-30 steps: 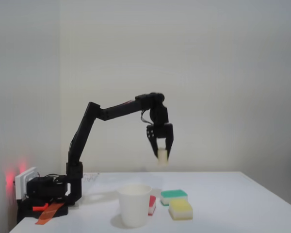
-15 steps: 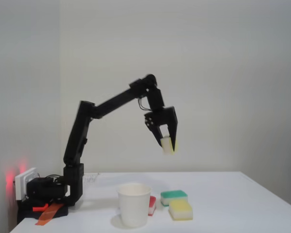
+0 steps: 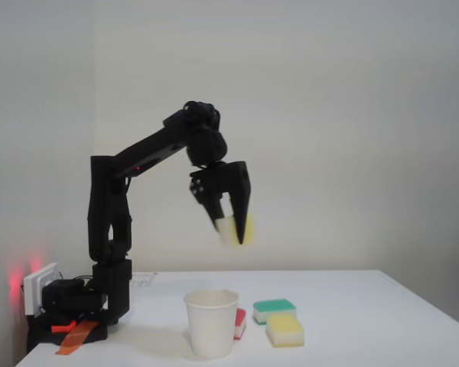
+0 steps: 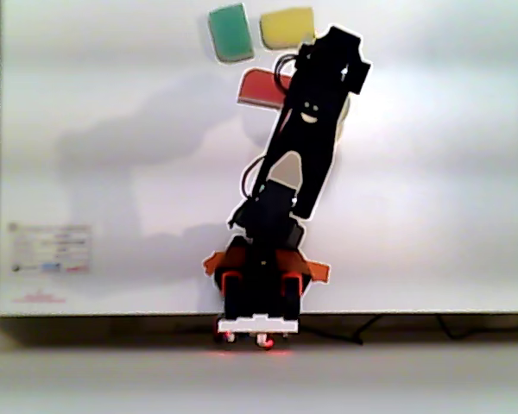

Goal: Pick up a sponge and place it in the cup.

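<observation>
High above the cup [image 3: 212, 322] on the counter [image 3: 352, 321], slightly right in the fixed view, tool [image 3: 232, 229] clenched on the sponge [image 3: 235, 230]: released from there, could strike the rim or bounce out.

From the top-down other view the arm [image 4: 306, 129] pretty much sits over the cup [image 4: 344, 108], just a pale sliver pokes out on the right side of the arm. The red sponge [image 4: 261, 86] is half hidden under the arm there, and in the fixed view it's mostly tucked behind the cup [image 3: 213, 321]. The sponge [image 3: 231, 229] is a motion-blurred smear between the fingertips of the gripper [image 3: 233, 228], edges unclear. Printing on the label [image 4: 50, 250] is too small to read.
</observation>
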`<action>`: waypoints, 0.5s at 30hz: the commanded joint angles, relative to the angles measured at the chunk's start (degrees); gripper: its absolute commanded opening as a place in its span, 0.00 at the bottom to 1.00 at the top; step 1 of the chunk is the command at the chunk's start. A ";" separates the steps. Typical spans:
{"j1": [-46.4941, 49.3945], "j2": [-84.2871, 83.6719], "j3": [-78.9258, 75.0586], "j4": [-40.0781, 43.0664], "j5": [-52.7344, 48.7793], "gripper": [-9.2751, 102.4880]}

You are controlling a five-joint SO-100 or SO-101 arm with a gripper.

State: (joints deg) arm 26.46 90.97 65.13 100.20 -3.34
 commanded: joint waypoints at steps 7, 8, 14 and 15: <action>1.76 9.84 12.74 1.41 -1.76 0.08; 1.93 10.55 14.50 0.26 -1.76 0.08; 3.60 12.74 21.18 -4.57 -3.60 0.08; 3.60 12.83 21.71 -4.92 -3.60 0.08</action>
State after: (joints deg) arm 29.53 100.72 85.96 95.71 -6.06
